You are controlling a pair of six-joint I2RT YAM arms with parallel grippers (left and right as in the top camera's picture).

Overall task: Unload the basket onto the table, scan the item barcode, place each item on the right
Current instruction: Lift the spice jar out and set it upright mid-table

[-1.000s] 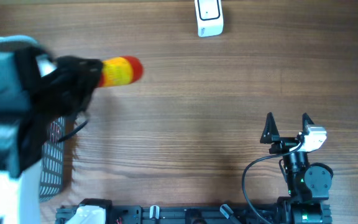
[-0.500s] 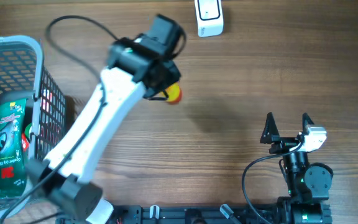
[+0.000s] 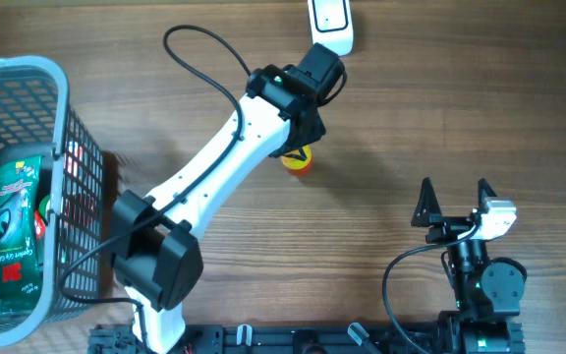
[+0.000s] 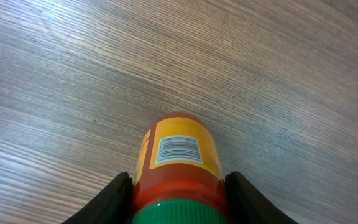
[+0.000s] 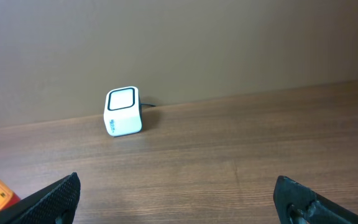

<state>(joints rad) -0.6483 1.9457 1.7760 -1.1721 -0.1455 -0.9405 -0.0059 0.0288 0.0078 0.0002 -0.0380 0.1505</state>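
Currently L gripper (image 4: 179,194) round orange bottle (image 4: 178,177), barcode (image 4: 178,150) in wrist-cam view.

So the left arm (image 3: 214,167) is mostly glossy white links with chunky black joint housings, and a thin black cable (image 3: 166,41) loops loose off it. The right arm (image 3: 484,280) is nearly all black, small white block (image 3: 499,214) up by the wrist, tiny green light (image 3: 478,287), curly black cable (image 3: 385,283) of its own. The right gripper (image 3: 454,187) has two pointy black fingers (image 3: 425,202).
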